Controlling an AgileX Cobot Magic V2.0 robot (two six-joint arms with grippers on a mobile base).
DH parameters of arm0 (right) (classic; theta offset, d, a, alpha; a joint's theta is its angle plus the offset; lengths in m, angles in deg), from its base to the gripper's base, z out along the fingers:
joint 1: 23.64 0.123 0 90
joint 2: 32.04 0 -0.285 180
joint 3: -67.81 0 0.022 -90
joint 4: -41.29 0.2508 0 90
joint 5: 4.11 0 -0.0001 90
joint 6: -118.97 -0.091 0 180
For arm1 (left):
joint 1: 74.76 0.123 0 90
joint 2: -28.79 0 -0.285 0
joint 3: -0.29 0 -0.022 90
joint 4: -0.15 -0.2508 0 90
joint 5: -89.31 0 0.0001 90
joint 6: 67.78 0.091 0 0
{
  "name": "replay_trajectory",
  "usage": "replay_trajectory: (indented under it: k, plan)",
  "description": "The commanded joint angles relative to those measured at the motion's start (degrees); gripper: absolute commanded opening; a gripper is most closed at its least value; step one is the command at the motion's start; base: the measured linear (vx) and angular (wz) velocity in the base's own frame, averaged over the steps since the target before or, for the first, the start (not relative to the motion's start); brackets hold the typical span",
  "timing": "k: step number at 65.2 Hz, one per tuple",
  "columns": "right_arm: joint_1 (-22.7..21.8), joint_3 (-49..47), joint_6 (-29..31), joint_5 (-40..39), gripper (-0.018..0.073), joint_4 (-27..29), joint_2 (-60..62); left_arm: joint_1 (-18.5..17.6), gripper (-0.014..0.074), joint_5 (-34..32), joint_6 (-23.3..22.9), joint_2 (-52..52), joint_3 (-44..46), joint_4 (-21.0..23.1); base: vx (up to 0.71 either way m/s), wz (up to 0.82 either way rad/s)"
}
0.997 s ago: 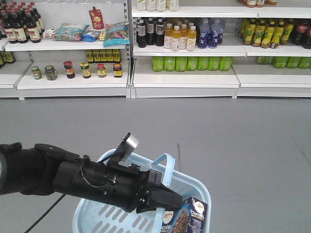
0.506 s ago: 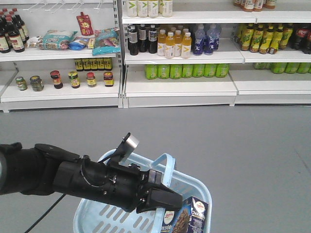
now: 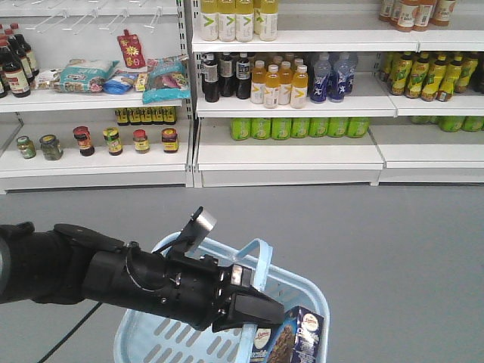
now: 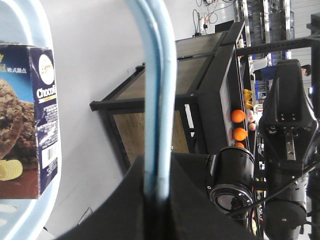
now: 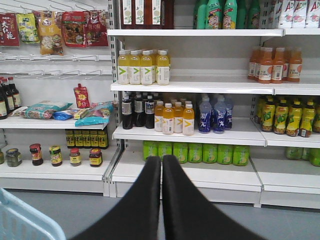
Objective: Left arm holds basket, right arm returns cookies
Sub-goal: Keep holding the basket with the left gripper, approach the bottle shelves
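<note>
Supermarket aisle, remote rig: my left gripper (image 3: pixel 251 308) is clamped on the handle (image 3: pixel 255 253) of the basket (image 3: pixel 155 340), which hangs under it. The cookies (image 3: pixel 296 338) stand upright inside, just below and beyond the fingertips, against the far wall. The right gripper (image 5: pixel 161 160) has its fingers pressed together with nothing between them, aimed at the drink shelves (image 5: pixel 190 137) ahead. Only a basket corner shows at its lower left.

My read: the return hasn't begun. To do it well, I'd hold the L arm dead steady and open the R jaws first. Then swing down toward the box, take it across its narrow faces w/o snagging the raised handle, and lift straight up.

The L-wrist cam gives what the front cam can't — the handle seated deep between the jaws, plus the box's barcode side. The front cam shows no R gripper at all, and the R-wrist cam shows no cookies.
</note>
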State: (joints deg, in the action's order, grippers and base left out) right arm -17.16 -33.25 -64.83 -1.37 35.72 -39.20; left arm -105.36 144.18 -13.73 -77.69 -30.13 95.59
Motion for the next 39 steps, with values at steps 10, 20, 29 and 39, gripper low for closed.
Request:
replay_trajectory:
  k: [10,20,29,39]
  plan:
    - [0.0,-0.1,-0.1,-4.0,-0.0008,-0.5,0.6,-0.3,-0.0006,4.2,0.6,2.9,1.3,4.0,0.29,0.04]
    - [0.0,-0.1,-0.1,-4.0,-0.0008,-0.5,0.6,-0.3,-0.0006,4.2,0.6,2.9,1.3,4.0,0.29,0.04]
    - [0.0,-0.1,-0.1,-4.0,-0.0008,-0.5,0.6,-0.3,-0.0006,4.2,0.6,2.9,1.3,4.0,0.29,0.02]
    - [0.0,-0.1,-0.1,-4.0,-0.0008,-0.5,0.6,-0.3,-0.0006,4.2,0.6,2.9,1.3,4.0,0.29,-0.02]
